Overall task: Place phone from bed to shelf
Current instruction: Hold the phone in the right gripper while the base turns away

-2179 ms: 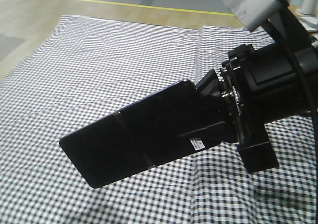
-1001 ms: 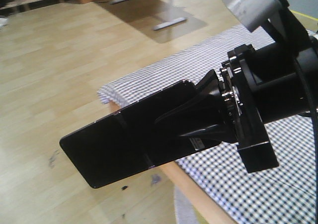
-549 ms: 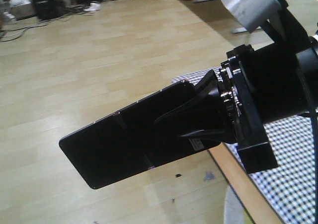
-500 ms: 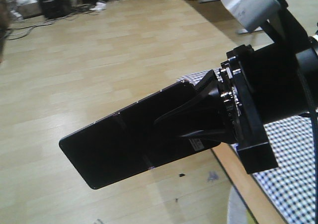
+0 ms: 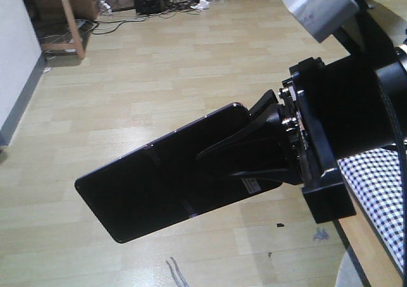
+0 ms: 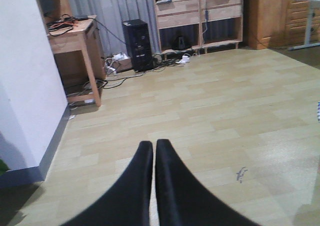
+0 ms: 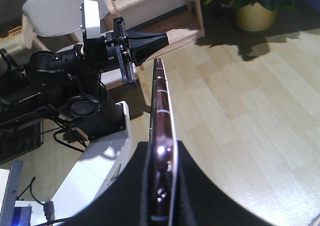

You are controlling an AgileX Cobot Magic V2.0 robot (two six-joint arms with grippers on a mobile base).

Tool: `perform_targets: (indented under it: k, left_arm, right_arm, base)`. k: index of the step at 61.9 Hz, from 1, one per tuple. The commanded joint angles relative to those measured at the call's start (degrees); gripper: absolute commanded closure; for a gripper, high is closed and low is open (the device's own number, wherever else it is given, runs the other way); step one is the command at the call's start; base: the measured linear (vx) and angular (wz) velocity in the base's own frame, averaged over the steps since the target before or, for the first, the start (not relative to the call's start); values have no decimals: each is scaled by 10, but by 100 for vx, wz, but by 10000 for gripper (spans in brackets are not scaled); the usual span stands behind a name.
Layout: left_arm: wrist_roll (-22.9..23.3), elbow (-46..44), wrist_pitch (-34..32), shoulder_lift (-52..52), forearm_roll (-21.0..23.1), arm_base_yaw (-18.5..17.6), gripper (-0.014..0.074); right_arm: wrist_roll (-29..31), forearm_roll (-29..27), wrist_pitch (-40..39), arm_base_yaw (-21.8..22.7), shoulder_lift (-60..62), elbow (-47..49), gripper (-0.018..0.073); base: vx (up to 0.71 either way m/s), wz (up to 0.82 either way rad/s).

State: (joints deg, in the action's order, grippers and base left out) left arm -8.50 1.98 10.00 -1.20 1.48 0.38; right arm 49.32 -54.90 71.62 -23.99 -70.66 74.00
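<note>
The phone is a glossy black slab with a seam across its middle, held out over the wooden floor. My right gripper is shut on its right end, near a small white sticker. The right wrist view shows the phone edge-on with a pinkish rim, clamped between the black fingers. Only a corner of the bed, in checked cloth, shows at the lower right. My left gripper is shut on nothing and points across the room. A pale plank of the shelf shows behind the left gripper.
A wooden desk stands by the white wall at the left. A black computer tower, cables and a bookcase-like unit line the far wall. A potted plant and a grey chair back stand beside the robot.
The front view has swung away from the bed. The checked cloth is mostly out of view on the right and floor now fills the frame. The phone stays in the right gripper.
</note>
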Motion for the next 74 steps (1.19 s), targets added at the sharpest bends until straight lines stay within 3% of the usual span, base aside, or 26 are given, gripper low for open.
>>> perform_targets:
  k: [1, 74]
  left_arm:
    - [3, -13, -44, -2, 5, -3, 595]
    - [3, -13, -44, -2, 5, -3, 595]
  right_arm:
    - [0, -46, 15, 1, 16, 15, 561]
    - [0, -46, 15, 1, 16, 15, 561]
  base:
    - [-6, 24]
    - [8, 7]
